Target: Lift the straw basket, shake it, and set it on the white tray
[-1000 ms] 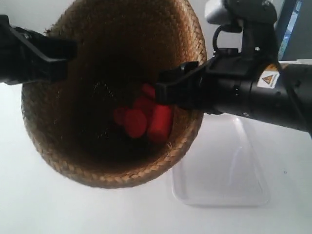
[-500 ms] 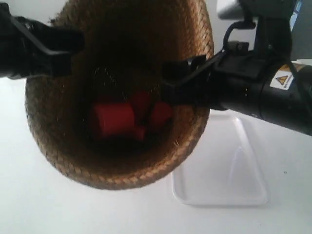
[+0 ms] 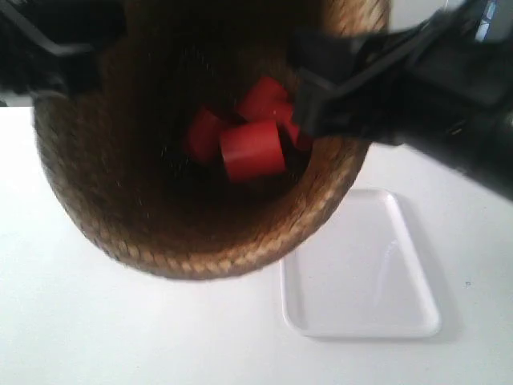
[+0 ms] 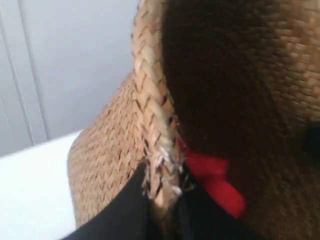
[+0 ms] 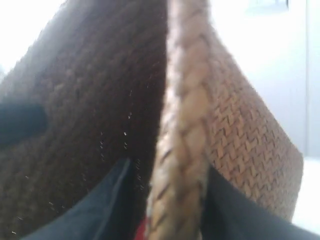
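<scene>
Spreading across the whole lower scene is a white table (image 3: 120, 337), smooth and glossy, with a soft shadow under what is held above it. Behind the left gripper's catch the room shows as a pale panelled wall (image 4: 75, 60) meeting the table's far edge.

The straw basket (image 3: 128, 216) is the biggest thing in view. It is gripped between the two arms and tilted so that its dark mouth faces the exterior camera, with motion blur over it and both arms. The arm at the exterior view's left takes one side of the braided rim, and the arm at the exterior view's right takes the opposite side.

The white tray (image 3: 361, 289) lies flat on the table, under the arm at the exterior view's right. The basket's rim overlaps its far left corner in that view.

The left gripper (image 4: 162, 200) is clamped on the rim, one black finger (image 4: 125, 210) outside the weave and the other inside. The right gripper (image 5: 175, 205) pinches the braid the same way, a finger (image 5: 100, 210) on the inner wall.

Several red cylinders (image 3: 251, 150) are loose inside the basket, bunched close to the right-hand arm's claw.
</scene>
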Controlling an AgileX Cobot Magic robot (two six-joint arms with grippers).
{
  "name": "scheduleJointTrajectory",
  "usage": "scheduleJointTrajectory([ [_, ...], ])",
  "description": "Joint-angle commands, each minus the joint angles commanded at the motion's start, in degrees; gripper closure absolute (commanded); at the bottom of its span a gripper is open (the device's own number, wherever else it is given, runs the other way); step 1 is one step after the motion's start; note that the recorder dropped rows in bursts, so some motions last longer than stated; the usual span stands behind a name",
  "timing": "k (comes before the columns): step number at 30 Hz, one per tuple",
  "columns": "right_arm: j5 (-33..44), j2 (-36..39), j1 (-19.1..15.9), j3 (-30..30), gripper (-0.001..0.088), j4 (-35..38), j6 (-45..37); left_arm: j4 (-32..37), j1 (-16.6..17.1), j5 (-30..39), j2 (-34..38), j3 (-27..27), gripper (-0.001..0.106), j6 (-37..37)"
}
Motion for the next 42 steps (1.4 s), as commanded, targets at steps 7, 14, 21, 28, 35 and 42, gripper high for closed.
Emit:
scheduleJointTrajectory([
  [7,-5.23,-1.74,1.31,2.82,0.0868,2.05,-10.41,0.83,-0.29,-10.7,-0.32,3.19,0.105,-0.27],
  [14,10.61,-4.66,2.0,-2.19,0.0868,7.67,-7.05,1.28,-0.29,4.85,-4.2,-0.6,0.105,-0.23],
  [21,-6.45,2.86,-0.26,3.93,0.0868,8.65,-11.57,1.38,-0.29,-12.84,3.14,7.76,0.105,1.84],
  [28,10.99,-4.91,0.74,-2.77,0.0868,5.6,-9.33,1.67,-2.55,-8.67,-5.29,3.61,0.105,2.18],
  [35,11.83,-0.07,-1.43,-3.25,0.0868,5.57,-6.59,0.42,-2.12,-7.82,-1.62,2.42,0.105,2.26],
  [42,0.06,-3.84,1.22,-1.04,0.0868,3.83,-14.07,1.62,-1.89,-12.2,-0.98,3.09,0.105,2.84],
])
